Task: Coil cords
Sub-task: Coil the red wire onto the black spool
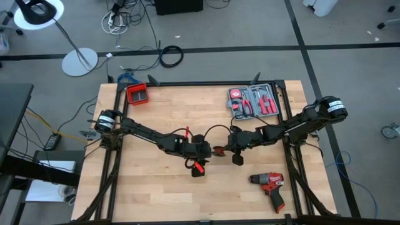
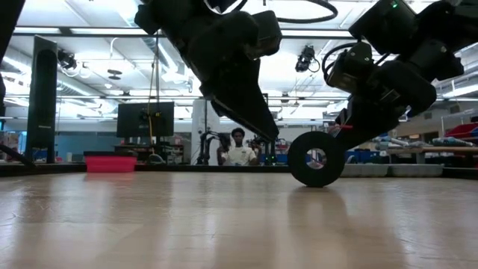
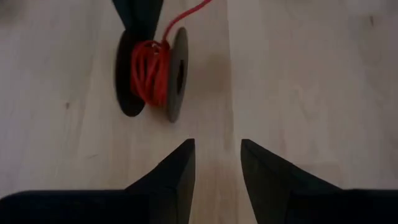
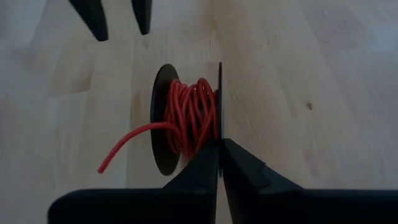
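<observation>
A red cord [image 4: 189, 118] is wound on a small black spool [image 3: 176, 74] that stands on its flange rims mid-table [image 2: 316, 158]. The cord's loose end [image 4: 106, 165] sticks out to one side. My right gripper [image 4: 219, 155] comes in from the table's right [image 1: 229, 147], shut on one flange. My left gripper [image 3: 216, 163] faces the spool from the table's left [image 1: 209, 152]. It is open, a short way off the spool, with nothing between its fingers. My right gripper pinches the rim of one spool flange [image 4: 219, 134] between its two fingertips. The fingers slant down from the table's right side. The spool stands upright on its rims on the table, its axis level.
A red drill [image 1: 270, 187] lies near the front right. An open tool case [image 1: 253, 101] sits at the far right, a red bin [image 1: 137, 94] at the far left. A small red tag is on my left gripper.
</observation>
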